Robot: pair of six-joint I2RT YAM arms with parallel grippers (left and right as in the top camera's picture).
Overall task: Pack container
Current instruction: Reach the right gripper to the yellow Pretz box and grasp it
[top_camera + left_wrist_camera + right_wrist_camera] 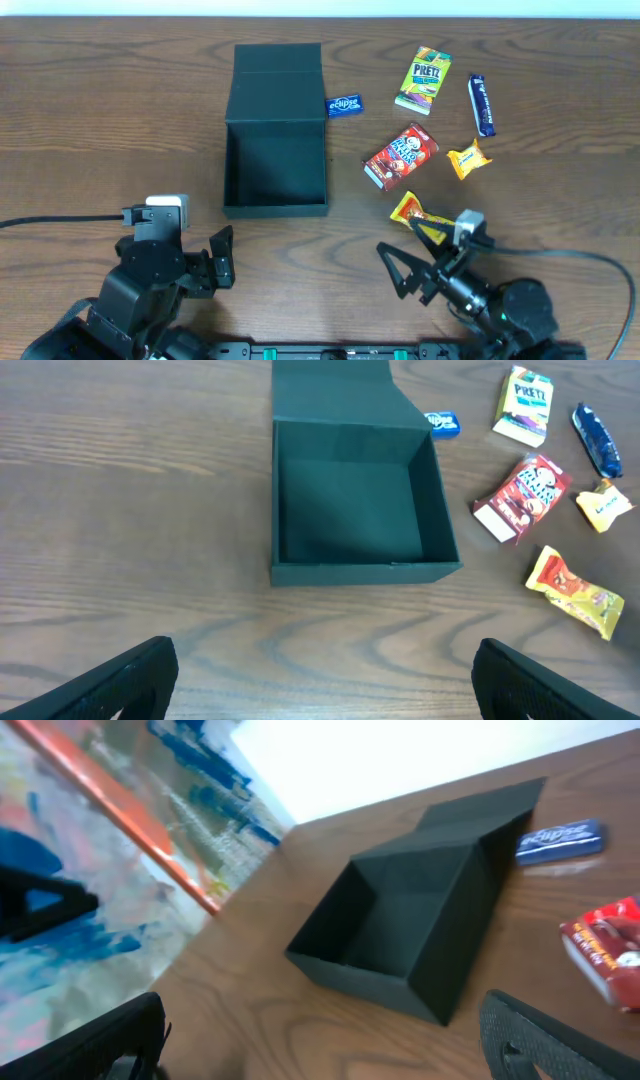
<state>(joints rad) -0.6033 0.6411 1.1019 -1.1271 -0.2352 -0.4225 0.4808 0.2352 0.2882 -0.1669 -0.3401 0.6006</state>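
Black left arm sits folded low on the near left side, left jaws spread wide, nothing between them, angled in toward the middle. Black right arm crouches low on the near right, wrist turned toward the left, right jaws gaping just as wide, empty too

Container left; gum pack just beside; snack packets right.

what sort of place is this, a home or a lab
Most likely a robotics lab or test bench, not a home: two robot arms sit at a wooden table, with an open dark box and snack packets laid out like props.
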